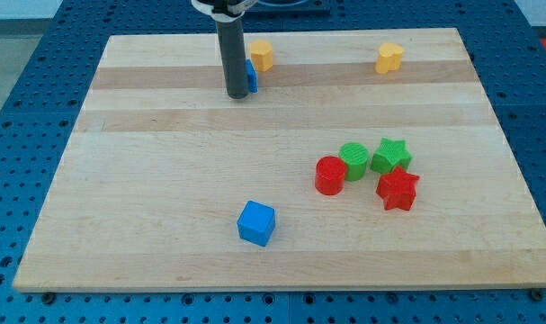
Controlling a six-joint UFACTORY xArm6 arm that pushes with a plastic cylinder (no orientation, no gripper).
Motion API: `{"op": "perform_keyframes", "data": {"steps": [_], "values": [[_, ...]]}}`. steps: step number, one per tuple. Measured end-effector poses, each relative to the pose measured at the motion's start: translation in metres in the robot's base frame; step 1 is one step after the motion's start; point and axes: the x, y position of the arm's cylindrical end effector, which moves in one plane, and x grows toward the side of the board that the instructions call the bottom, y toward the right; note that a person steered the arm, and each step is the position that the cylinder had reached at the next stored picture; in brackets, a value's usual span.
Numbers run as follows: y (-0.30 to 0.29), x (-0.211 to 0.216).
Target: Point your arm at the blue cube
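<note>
The blue cube sits on the wooden board near the view's bottom, a little left of centre. My tip rests on the board near the view's top, far above the cube and slightly to its left. A second blue block is mostly hidden behind the rod, touching its right side; its shape cannot be made out.
A yellow block sits just right of the rod at the top. A yellow heart-like block is at the top right. At centre right stand a red cylinder, green cylinder, green star and red star.
</note>
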Motion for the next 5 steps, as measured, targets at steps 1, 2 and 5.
{"op": "perform_keyframes", "data": {"steps": [1, 2, 5], "values": [[-0.024, 0.042], [-0.043, 0.074], [-0.07, 0.21]]}}
